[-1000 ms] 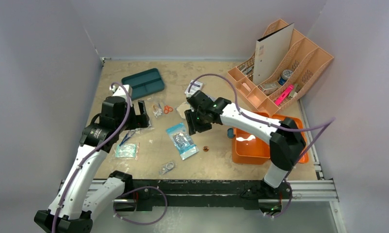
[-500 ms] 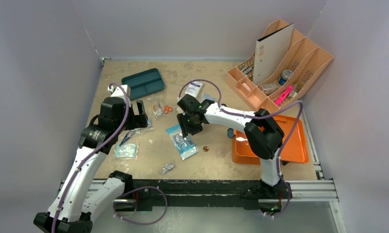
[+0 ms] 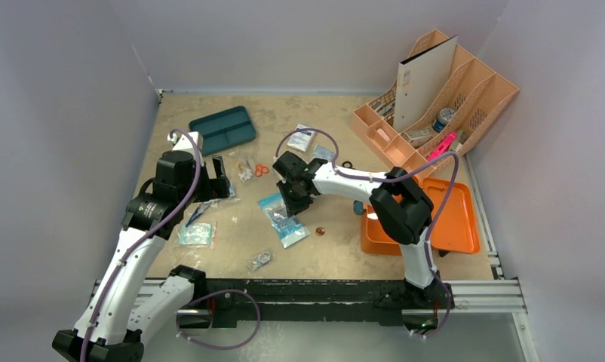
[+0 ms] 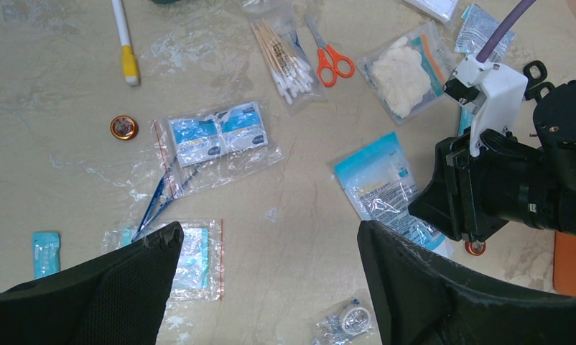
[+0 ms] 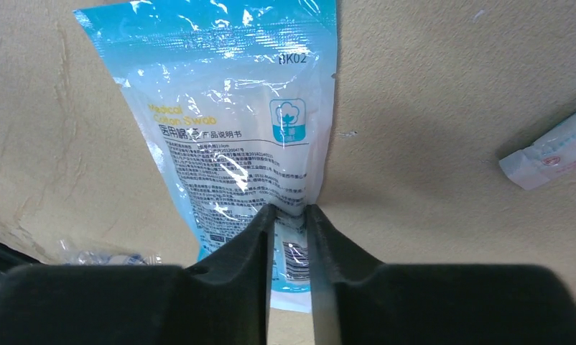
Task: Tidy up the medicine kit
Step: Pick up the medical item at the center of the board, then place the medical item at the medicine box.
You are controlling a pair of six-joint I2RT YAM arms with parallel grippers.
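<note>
The medicine kit (image 3: 456, 220) is an open orange case at the right of the table, with the right arm reaching left from over it. My right gripper (image 5: 291, 210) is down on a blue cotton swab pouch (image 5: 235, 108) that lies flat at mid-table (image 3: 287, 225). Its jaws are drawn to a narrow gap with the pouch's lower edge between them. My left gripper (image 4: 269, 228) hangs wide open above the table's left half (image 3: 219, 178) and holds nothing. The left wrist view shows bare table between its fingers.
A dark teal tray (image 3: 222, 128) lies at the back left, a peach desk organizer (image 3: 435, 98) at the back right. Loose items lie around: orange scissors (image 4: 332, 61), cotton swabs (image 4: 285, 54), gauze (image 4: 400, 75), wipe sachets (image 4: 217, 136), a tape roll (image 4: 353, 316), a small orange cap (image 3: 320, 230).
The right gripper has moved left and down onto the blue pouch, and its jaws have narrowed on it. The left arm has stayed still and open.
</note>
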